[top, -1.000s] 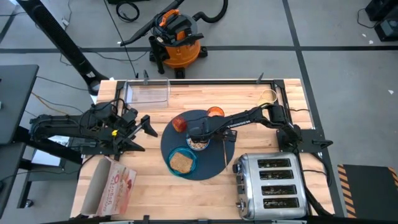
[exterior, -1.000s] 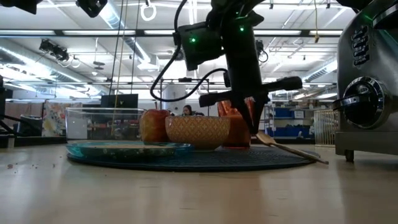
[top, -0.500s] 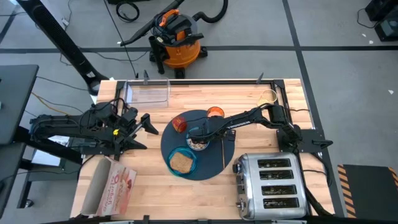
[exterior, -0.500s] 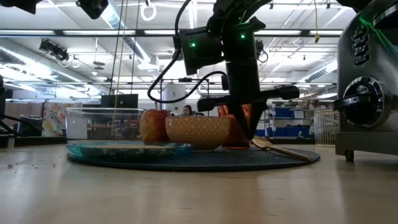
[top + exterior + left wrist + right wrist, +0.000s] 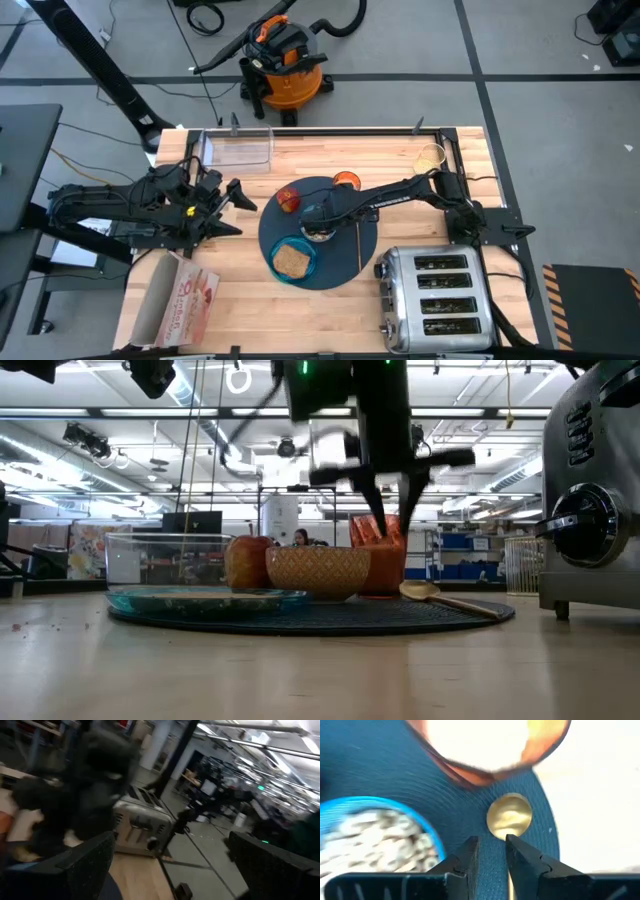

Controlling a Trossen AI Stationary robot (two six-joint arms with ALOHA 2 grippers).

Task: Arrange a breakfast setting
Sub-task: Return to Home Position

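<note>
right fingers (image 5: 468,856) slightly apart, empty | gold spoon (image 5: 509,816) just beyond tips | left fingers (image 5: 84,866) apart

From overhead, one camera looks straight down on the whole table (image 5: 250,300), both arms and the orange vacuum (image 5: 285,65) on the floor beyond the far edge. A second sits at table-top height on the near side, facing level across the round mat (image 5: 400,618) into the room, with the toaster (image 5: 600,510) close at right. The camera on the left gripper (image 5: 172,840) faces right across the table toward that toaster. The camera on the right gripper (image 5: 491,840) peers down at close range on the same mat, with the spoon (image 5: 509,816) showing past its parted fingers.
</note>
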